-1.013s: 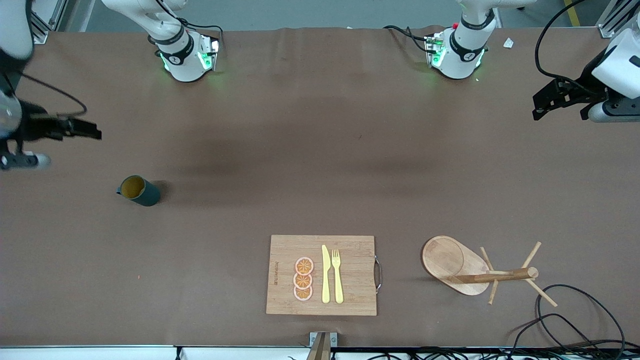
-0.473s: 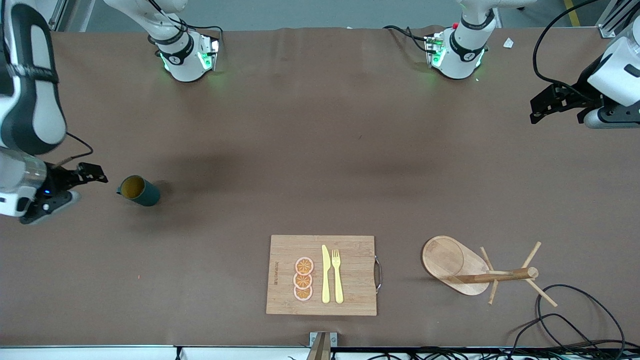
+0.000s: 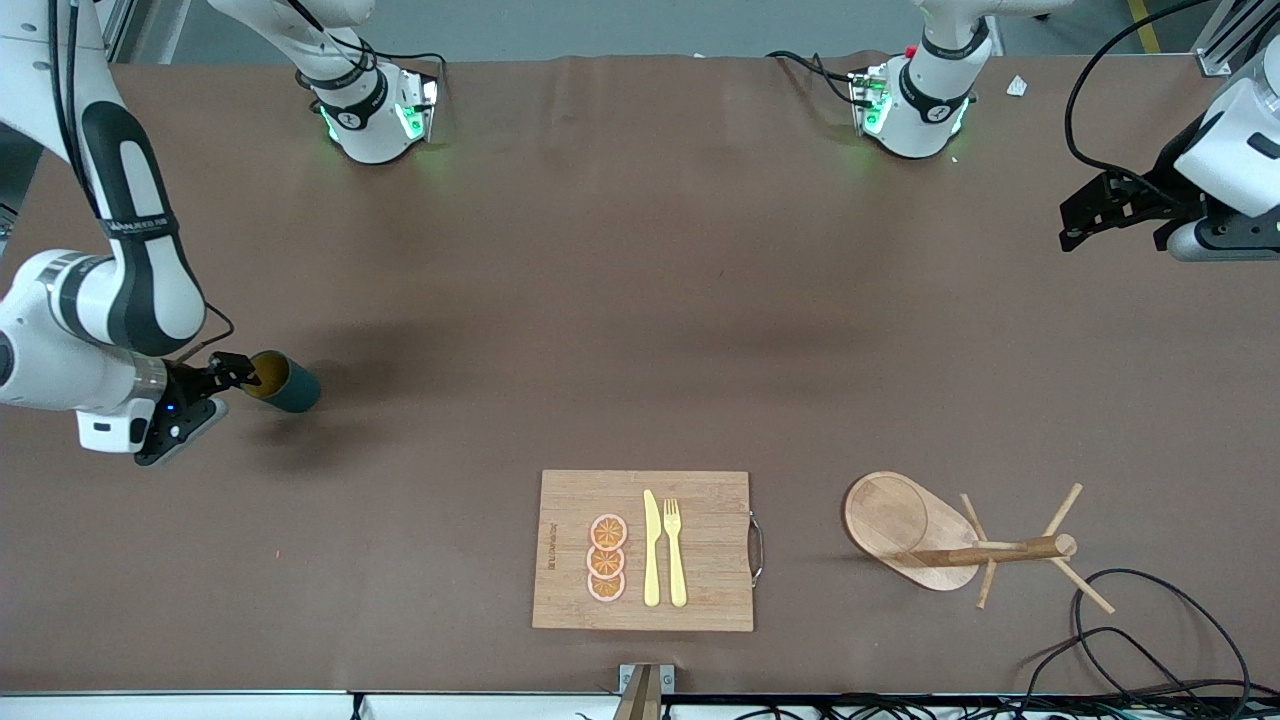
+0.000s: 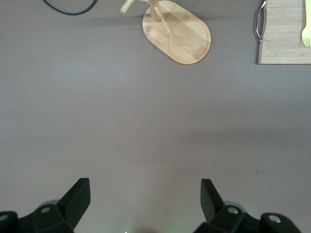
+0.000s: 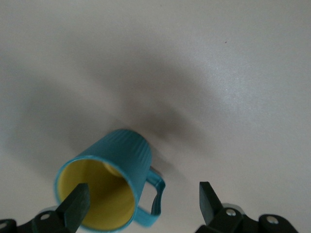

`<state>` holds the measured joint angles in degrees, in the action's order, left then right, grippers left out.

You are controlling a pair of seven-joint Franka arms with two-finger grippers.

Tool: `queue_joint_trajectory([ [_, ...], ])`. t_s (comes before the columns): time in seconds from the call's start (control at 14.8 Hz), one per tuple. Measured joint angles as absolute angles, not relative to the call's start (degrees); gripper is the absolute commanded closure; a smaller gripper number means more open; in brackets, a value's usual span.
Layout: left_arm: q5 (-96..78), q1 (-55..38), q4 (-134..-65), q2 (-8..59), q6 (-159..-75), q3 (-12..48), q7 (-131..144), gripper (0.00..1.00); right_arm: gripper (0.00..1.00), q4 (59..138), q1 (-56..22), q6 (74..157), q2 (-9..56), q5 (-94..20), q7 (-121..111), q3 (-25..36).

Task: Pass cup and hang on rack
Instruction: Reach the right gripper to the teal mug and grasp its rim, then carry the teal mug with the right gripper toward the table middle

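cup: ribbed teal mug, yellow inside, loop handle, standing at right arm's end of table | right gripper: fingers apart, rim and handle between them | left gripper: waiting, fingers apart | rack: standing upright | no readable writing

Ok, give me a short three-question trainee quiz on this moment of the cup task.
1. True or false: the right gripper is shut on the cup.
2. Which stands nearest the rack? A the cup; B the cutting board; C the right gripper.
3. Fill in: the left gripper waits, open, at the ____ arm's end of the table.

Key: 1 false, its fingers are open at the cup's rim. 2 B. 3 left.
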<state>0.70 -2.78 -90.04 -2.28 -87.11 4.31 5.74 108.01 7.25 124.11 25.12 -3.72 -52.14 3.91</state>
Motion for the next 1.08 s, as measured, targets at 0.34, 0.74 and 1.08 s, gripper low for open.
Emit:
queue_joint_trajectory([
  [0.34, 0.7, -2.8, -90.0, -2.2, -87.1, 4.3, 5.7, 0.0, 0.99, 111.7, 7.3, 128.6, 25.5, -3.7, -53.3, 3.9],
  [0.74, 0.7, -2.8, -90.0, -2.1, -87.7, 4.3, 5.7, 0.0, 1.0, 111.5, 7.3, 127.9, 25.3, -3.9, -53.5, 3.7],
  [1.08, 0.7, -2.8, -90.0, -1.8, -88.6, 4.3, 5.7, 0.0, 1.0, 110.6, 4.5, 122.6, 20.8, -5.7, -49.3, 3.0],
])
